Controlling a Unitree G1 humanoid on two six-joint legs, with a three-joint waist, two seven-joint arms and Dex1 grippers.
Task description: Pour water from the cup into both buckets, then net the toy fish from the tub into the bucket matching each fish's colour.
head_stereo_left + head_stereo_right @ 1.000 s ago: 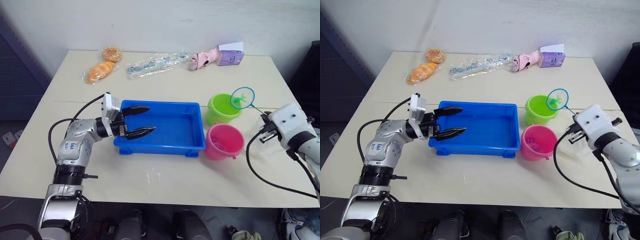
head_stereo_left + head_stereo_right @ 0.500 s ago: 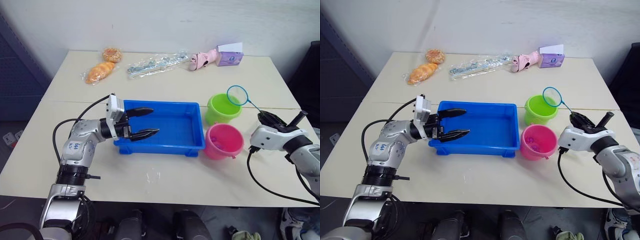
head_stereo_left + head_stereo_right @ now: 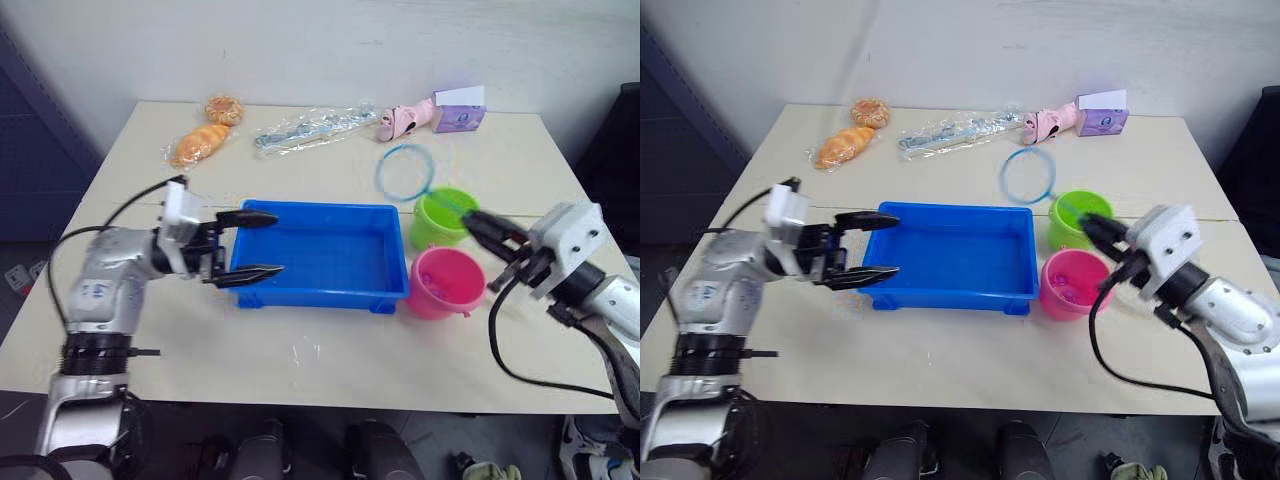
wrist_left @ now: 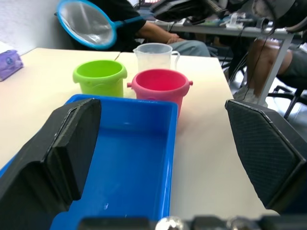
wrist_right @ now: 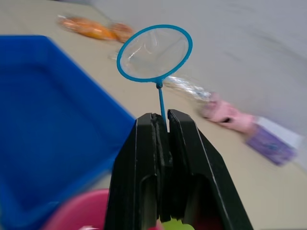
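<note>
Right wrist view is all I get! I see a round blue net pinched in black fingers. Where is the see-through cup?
Observer: The wide clear plastic measuring cup stands on the table just behind the round pink plastic bucket, as the left wrist camera looks at it.
Operator: What's the other arm doing?
Observer: The left gripper is open at the left end of the bright blue rectangular plastic tub.
Operator: And the green bucket?
Observer: The round lime green plastic bucket sits right beside the pink one, farther from the robot.
</note>
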